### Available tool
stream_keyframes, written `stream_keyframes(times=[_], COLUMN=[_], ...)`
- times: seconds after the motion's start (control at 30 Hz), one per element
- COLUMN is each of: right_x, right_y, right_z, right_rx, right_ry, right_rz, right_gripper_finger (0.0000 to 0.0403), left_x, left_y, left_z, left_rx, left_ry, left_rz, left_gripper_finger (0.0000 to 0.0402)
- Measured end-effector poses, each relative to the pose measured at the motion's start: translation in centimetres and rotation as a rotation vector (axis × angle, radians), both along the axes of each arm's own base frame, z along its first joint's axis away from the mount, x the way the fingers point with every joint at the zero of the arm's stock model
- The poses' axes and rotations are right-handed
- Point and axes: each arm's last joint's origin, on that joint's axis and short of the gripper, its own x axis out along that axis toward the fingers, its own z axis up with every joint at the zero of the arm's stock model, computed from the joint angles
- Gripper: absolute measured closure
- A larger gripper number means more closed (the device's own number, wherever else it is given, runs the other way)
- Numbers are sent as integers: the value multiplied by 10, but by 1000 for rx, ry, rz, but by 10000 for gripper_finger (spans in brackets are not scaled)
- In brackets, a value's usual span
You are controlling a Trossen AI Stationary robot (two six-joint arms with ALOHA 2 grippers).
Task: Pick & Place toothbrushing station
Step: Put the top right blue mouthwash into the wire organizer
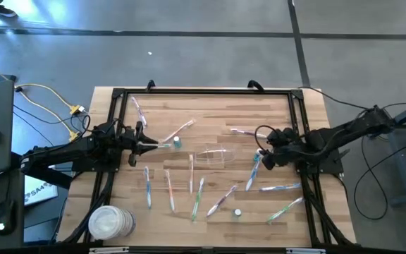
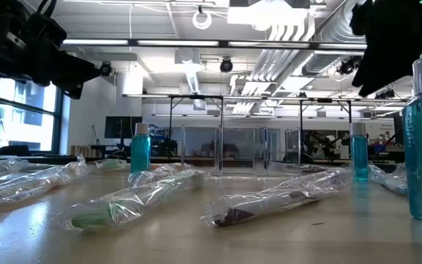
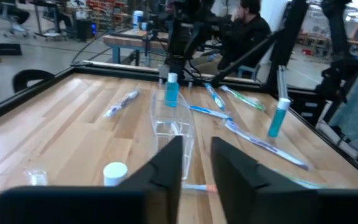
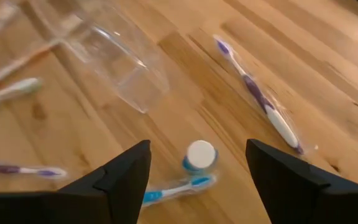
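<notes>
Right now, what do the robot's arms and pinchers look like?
Both arms are dark, almost black, built from jointed segments with black cables running along them. The left gripper and the right gripper each end in two flat, dark, wedge-shaped fingers. No bright markings show on them. Yellow cables lie behind the left arm.

Toothbrushes (image 1: 192, 173) scattered around clear container (image 1: 213, 156); both arms flank table (image 1: 210, 106).

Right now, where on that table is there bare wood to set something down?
Bare wood runs along the far edge, between the far-left toothbrush and the purple toothbrush. The near half is crowded: toothbrushes fan out below the clear container, a small tube stands among them, and a round tub fills the near-left corner.
</notes>
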Motion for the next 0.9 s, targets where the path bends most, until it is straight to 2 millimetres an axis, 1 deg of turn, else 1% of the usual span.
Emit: stream_keyframes(times=[0.17,0.27,0.33,0.53,0.63,0.9], right_x=[10,16,21,29,33,46], right_y=[-12,-16,-17,-18,-16,-16], right_z=[-9,-13,-15,-23,-30,-49], right_rx=[30,41,67,86,109,99], right_ry=[88,133,139,169,201,289], right_rz=[-21,19,36,12,-11,-30], right_gripper_finger=[143,143,143,143,143,143], left_x=[0,0,0,0,0,0], left_y=[0,0,0,0,0,0], left_z=[1,1,1,1,1,1], left_rx=[2,3,12,28,26,28], left_ry=[-8,-9,-9,-9,-9,-7], left_rz=[1,1,1,1,1,0], left_gripper_finger=[238,214,205,199,199,199])
